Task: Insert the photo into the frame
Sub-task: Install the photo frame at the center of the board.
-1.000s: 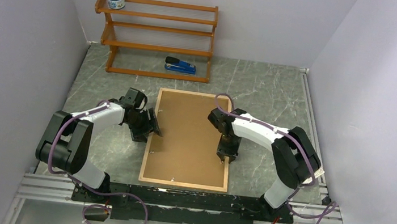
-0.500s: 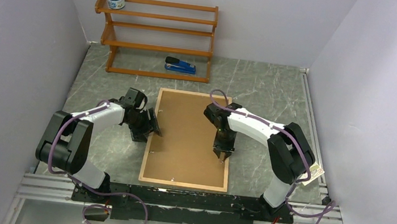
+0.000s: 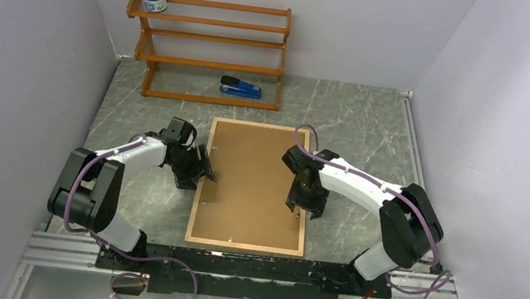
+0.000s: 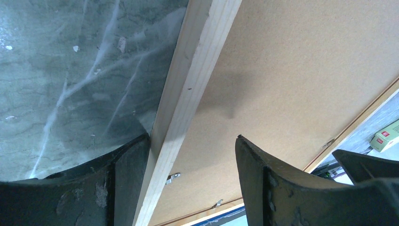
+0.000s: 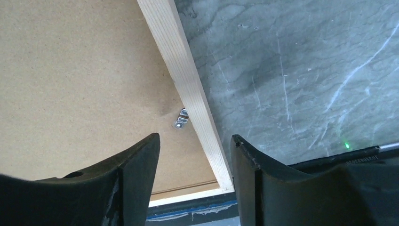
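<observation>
- The frame [image 3: 244, 247] lies flat, back side up, in the middle of the top view, a bit toward the bottom.
- The brown backing board [image 3: 250, 186] fills it. The photo is not in sight. It may be under the board, but I cannot tell.
- The right gripper [image 3: 306, 204] has just moved. Half a second ago it was further in over the board. Now it is back out over the frame's right side rail.
- I think it is lining up on the little metal clip [image 5: 181, 118] beside that rail, to hold the board in. So the job looks nearly done.
- In the right wrist view the right gripper [image 5: 194, 137] is open. One finger is over the board and one is over the grey table [image 5: 291, 70]. It holds nothing.
- The right arm reaches in from the lower right, bent at the elbow, with its gripper pointing down.
- The left gripper [image 3: 194, 171] has not moved. It sits at the frame's left rail, on the left middle of the top view.
- In the left wrist view the left gripper [image 4: 192, 139] is open wide, with the pale rail between its fingers. One finger is just beside the rail's outer edge. It grips nothing.
- The left arm curls in from the lower left.
</observation>
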### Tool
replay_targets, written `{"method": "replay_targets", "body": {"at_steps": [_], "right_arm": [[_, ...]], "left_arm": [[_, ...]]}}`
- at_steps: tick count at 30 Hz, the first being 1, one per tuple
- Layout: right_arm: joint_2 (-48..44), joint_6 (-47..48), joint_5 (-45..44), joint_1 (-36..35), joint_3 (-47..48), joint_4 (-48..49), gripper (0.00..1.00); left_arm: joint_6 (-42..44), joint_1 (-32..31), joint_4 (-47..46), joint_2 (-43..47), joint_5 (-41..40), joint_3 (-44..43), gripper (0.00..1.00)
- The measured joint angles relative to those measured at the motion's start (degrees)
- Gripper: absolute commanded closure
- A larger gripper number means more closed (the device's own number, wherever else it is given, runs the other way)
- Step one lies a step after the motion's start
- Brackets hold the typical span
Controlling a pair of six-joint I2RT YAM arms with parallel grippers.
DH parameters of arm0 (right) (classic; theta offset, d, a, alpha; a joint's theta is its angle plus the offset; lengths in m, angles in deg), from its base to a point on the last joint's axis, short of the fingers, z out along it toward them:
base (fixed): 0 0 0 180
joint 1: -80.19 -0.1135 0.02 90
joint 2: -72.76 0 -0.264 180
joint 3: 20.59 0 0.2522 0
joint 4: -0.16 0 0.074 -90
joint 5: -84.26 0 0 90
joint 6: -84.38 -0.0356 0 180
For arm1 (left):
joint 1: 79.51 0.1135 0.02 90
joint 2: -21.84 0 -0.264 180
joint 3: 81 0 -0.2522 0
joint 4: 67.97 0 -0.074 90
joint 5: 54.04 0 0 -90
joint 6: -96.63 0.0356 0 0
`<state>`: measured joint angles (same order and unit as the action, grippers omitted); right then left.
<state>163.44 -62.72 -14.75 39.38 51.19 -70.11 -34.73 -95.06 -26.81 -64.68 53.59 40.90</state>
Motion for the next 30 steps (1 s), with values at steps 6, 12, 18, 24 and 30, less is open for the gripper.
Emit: {"method": "replay_targets", "body": {"at_steps": [6, 12, 18, 24, 30], "right_arm": [[-3.69, -2.27, 0.7, 0.02, -8.81, 7.96, 0.39], [-7.02, -4.24, 0.63, 0.13, -12.31, 13.88, 0.46], [-8.41, -5.55, 0.26, 0.17, -13.84, 15.63, 0.65], [-10.95, -5.66, -0.92, 0.31, -15.72, 15.74, 0.89], [-11.04, -4.42, -0.7, 0.33, -15.76, 16.09, 1.0]], "left_arm": [[0.0, 0.0, 0.0, 0.0, 0.13, 0.0, 0.27], [0.07, 0.0, -0.04, 0.0, 0.37, 0.0, 0.27], [0.11, 0.22, -0.09, -0.26, 0.63, 0.0, 0.28], [0.13, 0.22, -0.11, -0.31, 0.74, 0.0, 0.28], [0.13, 0.26, -0.11, -0.33, 0.79, 0.0, 0.28]]}}
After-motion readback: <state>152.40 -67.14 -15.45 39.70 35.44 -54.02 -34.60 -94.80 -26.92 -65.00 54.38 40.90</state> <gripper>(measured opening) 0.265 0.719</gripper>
